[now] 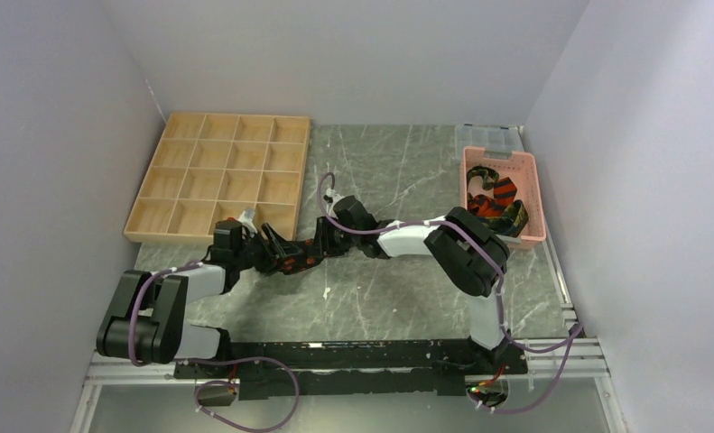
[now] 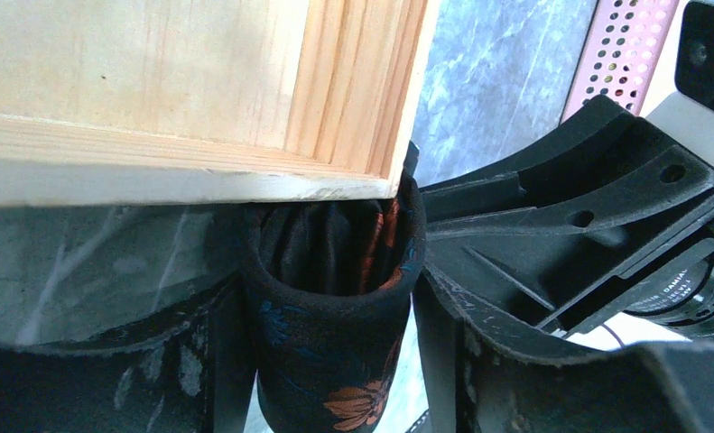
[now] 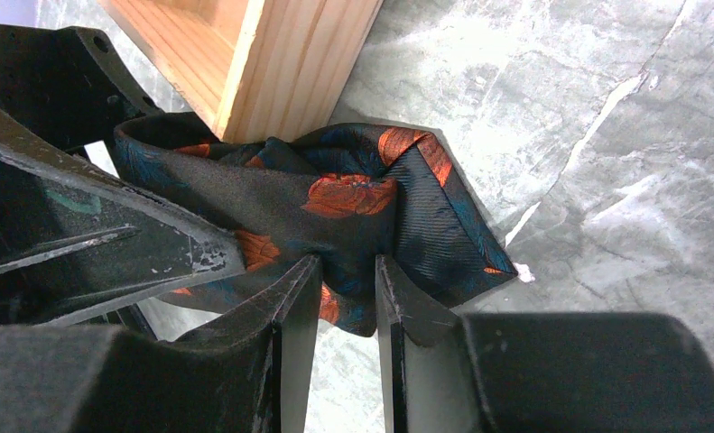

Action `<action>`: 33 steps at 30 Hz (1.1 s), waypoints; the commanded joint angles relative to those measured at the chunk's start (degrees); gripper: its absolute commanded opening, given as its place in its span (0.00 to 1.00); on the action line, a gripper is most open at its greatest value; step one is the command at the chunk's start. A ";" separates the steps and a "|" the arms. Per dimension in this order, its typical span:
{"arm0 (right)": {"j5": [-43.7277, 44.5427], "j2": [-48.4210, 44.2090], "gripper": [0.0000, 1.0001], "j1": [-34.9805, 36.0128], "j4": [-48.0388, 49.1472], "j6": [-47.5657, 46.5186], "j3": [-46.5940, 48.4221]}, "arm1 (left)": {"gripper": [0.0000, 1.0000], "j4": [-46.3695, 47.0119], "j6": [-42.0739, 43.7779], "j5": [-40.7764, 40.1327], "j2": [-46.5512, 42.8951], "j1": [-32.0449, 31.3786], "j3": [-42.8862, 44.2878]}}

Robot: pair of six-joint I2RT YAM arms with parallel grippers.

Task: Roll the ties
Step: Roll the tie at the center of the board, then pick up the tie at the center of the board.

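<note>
A black tie with orange-red leaf blotches lies bunched on the grey table, against the front right corner of the wooden tray. My left gripper holds its rolled end; in the left wrist view the roll stands as an open tube between my fingers. My right gripper faces the left one and is pinched on a fold of the same tie, as the right wrist view shows. Other striped ties lie heaped in the pink basket.
The wooden compartment tray sits at the back left; its corner overhangs the tie. The pink slotted basket stands at the right, with a clear plastic box behind it. White walls close in both sides.
</note>
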 commanded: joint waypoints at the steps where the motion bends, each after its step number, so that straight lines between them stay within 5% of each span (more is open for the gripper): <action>1: 1.85 1.38 0.32 -0.11 0.33 -0.65 -1.02 | 0.61 -1.11 1.14 -0.64 -0.16 -0.74 1.12; 10: 1.83 1.22 0.32 -0.12 0.24 -0.70 -1.00 | 0.42 -0.14 1.36 0.23 0.29 -1.26 0.98; 22: 2.08 -1.24 0.32 -0.13 -0.19 -0.68 -1.35 | 0.03 -5.07 2.44 -0.06 -5.17 -1.44 1.74; 28: 1.73 -6.36 0.34 -0.11 -1.61 -0.22 -2.05 | 0.03 -9.97 2.45 -0.20 -10.65 -1.44 2.97; 33: 2.62 -14.63 0.57 -0.21 -6.44 -1.27 -2.02 | 0.03 -21.74 4.70 -0.05 -16.16 -1.44 8.13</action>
